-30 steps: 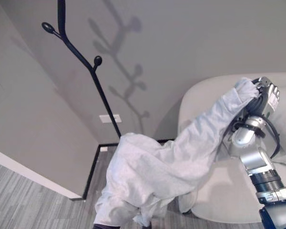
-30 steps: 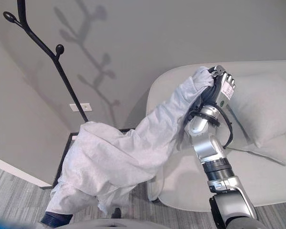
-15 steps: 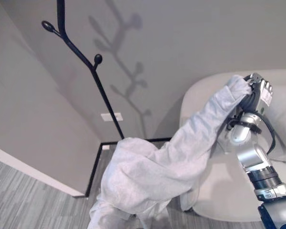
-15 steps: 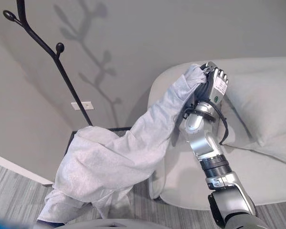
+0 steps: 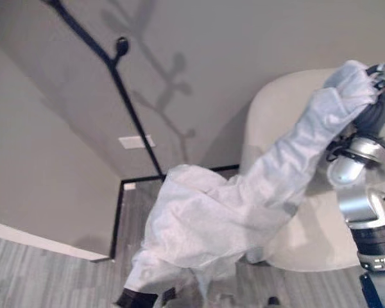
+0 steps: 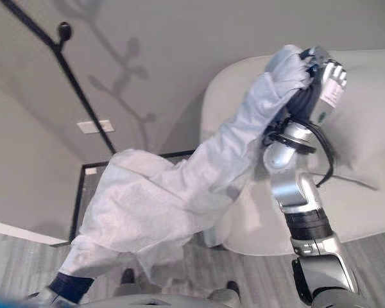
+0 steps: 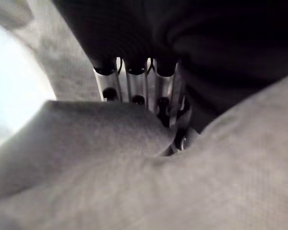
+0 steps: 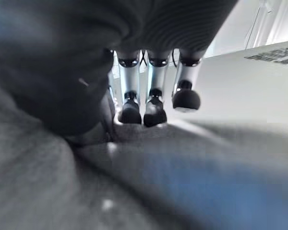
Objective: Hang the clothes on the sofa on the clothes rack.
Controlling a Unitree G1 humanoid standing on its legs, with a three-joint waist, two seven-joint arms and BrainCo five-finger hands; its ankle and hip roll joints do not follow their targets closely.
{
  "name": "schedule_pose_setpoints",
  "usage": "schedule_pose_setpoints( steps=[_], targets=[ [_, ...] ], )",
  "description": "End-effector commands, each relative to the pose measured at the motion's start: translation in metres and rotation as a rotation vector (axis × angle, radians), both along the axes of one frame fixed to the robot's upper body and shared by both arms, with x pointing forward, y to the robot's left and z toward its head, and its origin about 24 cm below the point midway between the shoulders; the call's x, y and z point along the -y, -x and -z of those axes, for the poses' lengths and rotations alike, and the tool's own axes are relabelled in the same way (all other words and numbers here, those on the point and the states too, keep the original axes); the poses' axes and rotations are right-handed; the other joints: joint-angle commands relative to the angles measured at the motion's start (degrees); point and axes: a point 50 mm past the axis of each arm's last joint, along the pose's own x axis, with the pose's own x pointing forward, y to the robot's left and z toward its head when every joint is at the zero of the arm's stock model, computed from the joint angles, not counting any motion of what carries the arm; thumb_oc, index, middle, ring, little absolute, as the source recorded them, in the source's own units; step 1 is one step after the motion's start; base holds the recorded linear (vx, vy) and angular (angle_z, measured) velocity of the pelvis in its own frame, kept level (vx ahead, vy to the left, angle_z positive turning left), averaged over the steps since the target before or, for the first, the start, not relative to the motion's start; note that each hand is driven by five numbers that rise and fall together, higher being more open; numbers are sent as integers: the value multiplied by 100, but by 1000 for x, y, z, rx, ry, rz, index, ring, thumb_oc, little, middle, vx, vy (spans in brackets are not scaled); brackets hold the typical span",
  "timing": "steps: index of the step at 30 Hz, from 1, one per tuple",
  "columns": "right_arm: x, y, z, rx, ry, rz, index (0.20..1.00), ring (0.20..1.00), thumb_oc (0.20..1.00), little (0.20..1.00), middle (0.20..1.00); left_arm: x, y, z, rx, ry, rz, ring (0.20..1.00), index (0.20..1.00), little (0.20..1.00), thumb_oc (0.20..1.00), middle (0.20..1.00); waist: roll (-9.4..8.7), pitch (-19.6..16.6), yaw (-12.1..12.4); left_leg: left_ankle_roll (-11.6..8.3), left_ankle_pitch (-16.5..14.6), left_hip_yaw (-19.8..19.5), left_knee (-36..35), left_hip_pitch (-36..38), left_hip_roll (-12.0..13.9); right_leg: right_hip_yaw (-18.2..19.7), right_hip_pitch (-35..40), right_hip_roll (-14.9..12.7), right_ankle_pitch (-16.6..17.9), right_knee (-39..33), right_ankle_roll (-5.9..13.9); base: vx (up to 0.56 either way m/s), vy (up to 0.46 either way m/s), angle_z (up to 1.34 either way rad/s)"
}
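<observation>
A pale grey garment point(image 5: 244, 205) hangs stretched between my two hands in front of the sofa point(image 5: 269, 122). My right hand point(image 6: 321, 96) is raised over the sofa's backrest, shut on one end of the garment point(image 6: 285, 67); its dark-tipped fingers point(image 8: 153, 110) curl onto the cloth. My left hand is low under the bunched bulk of the cloth, its dark wrist cover point(image 6: 67, 287) poking out below. In the left wrist view its fingers point(image 7: 134, 91) are curled into the fabric point(image 7: 110, 167). The black clothes rack point(image 5: 125, 96) slants up at the upper left, one knobbed peg point(image 5: 122, 43) bare.
The rack stands in a wall corner, with a black frame point(image 5: 119, 218) on the floor at its foot and a white wall outlet point(image 5: 133, 142) behind. A cushion point(image 6: 372, 128) lies on the sofa's right part. Grey striped floor point(image 5: 38, 276) spreads at the lower left.
The whole picture has shifted, so the camera moved. My right hand has carried its end of the garment a little rightward and higher. Both hands keep their hold.
</observation>
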Motion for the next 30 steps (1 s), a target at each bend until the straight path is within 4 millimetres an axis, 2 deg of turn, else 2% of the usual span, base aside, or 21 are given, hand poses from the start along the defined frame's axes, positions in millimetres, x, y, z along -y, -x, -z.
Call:
schedule_pose_setpoints(
  steps=[1,4,5,6,7,8,9,10,12,14,15,16,18,20,21,23,30],
  targets=[
    [0,3,-14,71,89,54,200,200,200,200,200,-14,10,-7,76,-119,-72,200,200,200,200,200,13,-582,180,429,-639,121,555,-234,282,142,-455,189,200,-119,39,-45,227,25],
    [5,4,-10,66,66,111,200,200,200,200,200,-22,10,-8,79,-174,-104,200,200,200,200,200,-12,-505,226,643,-922,224,832,-393,-24,78,-658,-142,791,-22,91,-37,383,2],
    [4,3,-10,65,59,120,200,200,200,200,200,-27,12,-9,81,-210,-124,200,200,200,200,200,-11,-484,263,790,-966,341,818,-391,-145,-53,-833,-285,1150,58,91,-47,327,8],
    [4,3,-10,64,59,119,200,200,200,200,200,-28,12,-9,80,-211,-125,200,200,200,200,200,-18,-489,268,796,-963,352,810,-390,-150,-43,-840,-291,1161,50,95,-64,273,-3],
    [4,2,-10,61,58,123,200,200,200,200,200,-31,13,-9,81,-227,-134,200,200,200,200,200,-5,-460,303,858,-942,421,758,-359,-205,-210,-944,-362,1392,112,103,-52,183,-23],
    [2,1,-10,60,59,120,200,200,200,200,200,-33,13,-10,85,-239,-138,200,200,200,200,200,24,-448,340,911,-918,498,688,-324,-237,-437,-1011,-390,1425,126,101,-73,285,-43],
    [2,0,-11,64,58,124,200,200,200,200,200,-34,13,-11,84,-252,-145,200,200,200,200,200,91,-437,392,965,-926,600,609,-260,-225,-723,-993,-354,1311,155,96,-59,337,-50],
    [2,-1,-11,55,57,119,200,200,200,200,200,-36,14,-11,85,-262,-149,200,200,200,200,200,136,-443,402,1037,-859,701,432,-154,-255,-916,-1014,-236,1105,231,28,-43,340,-54],
    [0,-2,-8,41,57,107,200,200,200,200,200,-38,18,-11,87,-278,-148,200,200,200,200,200,158,-471,415,1134,-672,822,51,24,-333,-955,-1044,163,610,385,-82,-18,283,-72],
    [2,-1,-4,29,66,114,200,200,200,200,200,-39,21,-9,79,-296,-150,200,200,200,200,200,188,-538,438,1202,-467,861,-344,223,-429,-692,-1124,825,26,601,-213,72,236,-41],
    [5,2,-2,29,84,127,200,200,200,200,200,-41,24,-7,75,-308,-151,200,200,200,200,200,173,-581,424,1216,-365,822,-640,456,-546,-372,-1138,1449,-337,705,-283,86,161,-24],
    [5,2,-2,29,84,127,200,200,200,200,200,-41,24,-7,75,-308,-150,200,200,200,200,200,167,-586,439,1214,-319,838,-677,457,-548,-358,-1158,1449,-313,700,-289,96,130,-26],
    [8,5,0,34,94,138,200,200,200,200,200,-40,25,-5,69,-310,-152,200,200,200,200,200,97,-581,405,1223,-263,739,-825,625,-684,-74,-1166,2047,-509,719,-445,65,74,-16],
    [11,7,1,42,93,150,200,200,200,200,200,-39,24,-4,68,-307,-160,200,200,200,200,200,29,-568,348,1237,-233,666,-839,654,-821,206,-1251,2408,-512,716,-526,69,69,31],
    [15,11,3,42,89,161,200,200,200,200,200,-37,22,-4,68,-291,-164,200,200,200,200,200,-53,-531,270,1261,-313,554,-747,659,-972,467,-1141,2573,-533,621,-645,75,49,52],
    [17,11,8,20,83,152,200,200,200,200,200,-37,22,-1,54,-277,-178,200,200,200,200,200,-95,-510,243,1267,-421,492,-602,670,-1050,559,-1004,2589,-477,521,-716,74,-3,55],
    [22,11,26,-78,75,136,200,200,200,200,200,-45,30,3,32,-277,-212,200,200,200,200,200,-95,-619,271,1287,-639,436,-380,831,-1051,473,-553,2565,-389,15,-722,90,-25,12]
  ],
)
